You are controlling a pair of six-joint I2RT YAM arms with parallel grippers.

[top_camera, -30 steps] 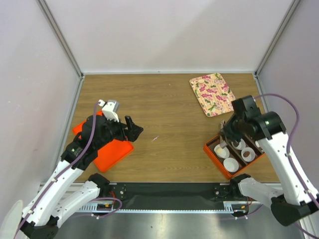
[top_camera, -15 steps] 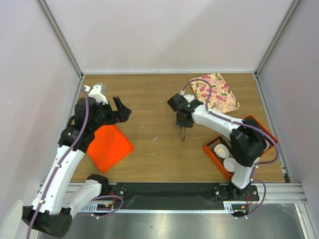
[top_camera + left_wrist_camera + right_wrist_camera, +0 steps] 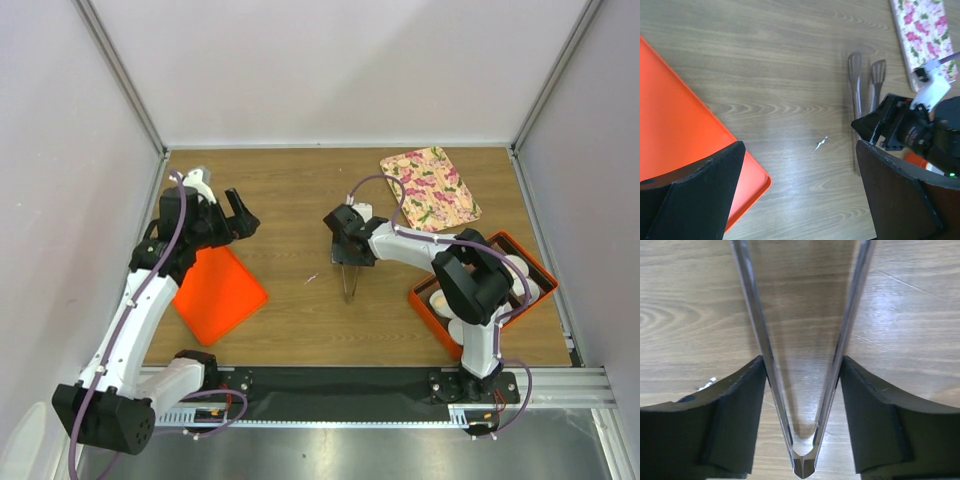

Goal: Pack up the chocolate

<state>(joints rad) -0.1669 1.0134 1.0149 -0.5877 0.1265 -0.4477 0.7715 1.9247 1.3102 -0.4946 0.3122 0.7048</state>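
No chocolate shows in any view. My right gripper (image 3: pixel 345 255) (image 3: pixel 802 362) is low over the middle of the table, opening with metal tongs (image 3: pixel 349 282) (image 3: pixel 756 315) between its pads. The tongs spread in a V, and each pad (image 3: pixel 740 405) presses on one arm. Their tips (image 3: pixel 856 85) rest on or just above the wood. My left gripper (image 3: pixel 240 215) (image 3: pixel 799 147) hangs wide open above the bare table, beside the flat orange lid (image 3: pixel 215 290) (image 3: pixel 670 125), with nothing between its fingers. White paper cups (image 3: pixel 443 300) sit in the orange box (image 3: pixel 420 300) at the right.
A floral tray (image 3: pixel 428 187) (image 3: pixel 925 30) lies at the back right. A small white scrap (image 3: pixel 311 279) (image 3: pixel 819 145) lies on the wood between the two arms. White walls close in the table on three sides.
The right arm swung from the orange box to the table's middle with the tongs, and its jaws widened so the tongs spread. The left arm drew back and left.
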